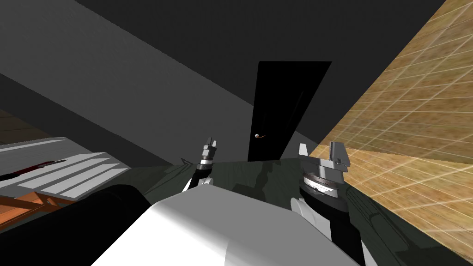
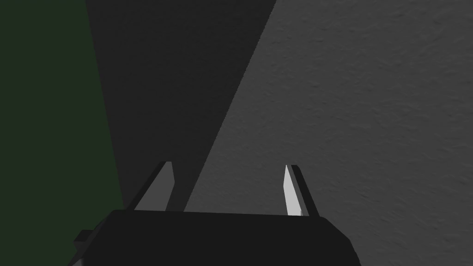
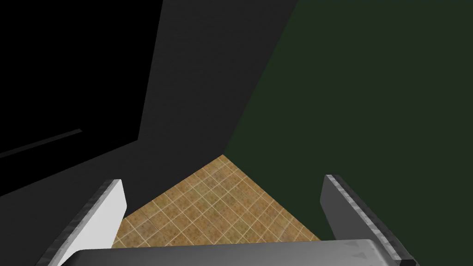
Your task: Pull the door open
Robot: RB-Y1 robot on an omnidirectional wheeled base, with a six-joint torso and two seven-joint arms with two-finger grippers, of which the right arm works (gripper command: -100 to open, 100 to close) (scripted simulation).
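Note:
A black door is set in the dark grey wall ahead, with a small curved lever handle near its left edge. My left gripper is raised left of and below the handle, apart from it; its wrist view shows it open and facing the grey wall. My right gripper is held up below the door's right side, open with nothing between its fingers. The black door panel appears beyond the right gripper, off to one side.
A tan tiled wall runs along the right and meets the dark wall beside the door. The floor is glossy dark green. At the far left stand a white slatted surface and an orange wooden piece.

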